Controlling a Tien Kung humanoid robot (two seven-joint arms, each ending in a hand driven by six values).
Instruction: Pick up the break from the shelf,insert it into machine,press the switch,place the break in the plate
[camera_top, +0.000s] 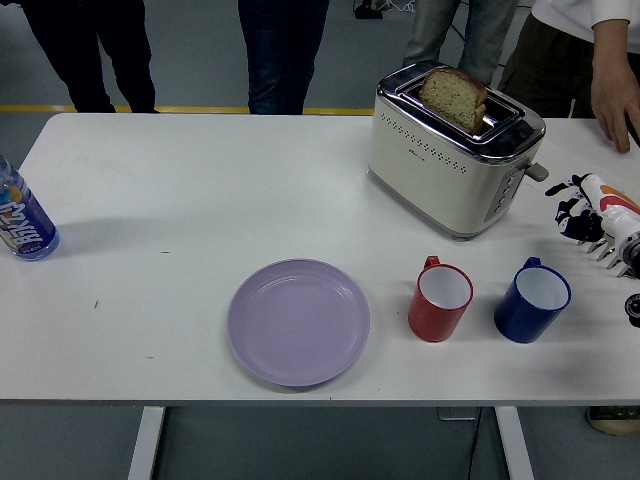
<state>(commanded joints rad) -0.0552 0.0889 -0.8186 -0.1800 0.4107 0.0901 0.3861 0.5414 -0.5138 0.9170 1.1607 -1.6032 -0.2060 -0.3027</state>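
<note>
Head view: the right hand (592, 215), cut off by the picture's right edge, hangs just off the toaster (455, 150) lever with fingers loosely curled, grasping nothing. One bread slice (454, 95) stands raised from the toaster slot near the far right edge. Counted: one purple plate (299, 321) near the front edge, one red mug (441, 298), one blue mug (532, 299), and one bottle (22, 222) clipped at the left edge.

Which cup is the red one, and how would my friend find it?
Start at the cream and chrome toaster on the white table. In front of it stand two mugs, right of the round lilac plate. The red mug is nearer the plate; its neighbour, the blue mug, is dark blue.
</note>
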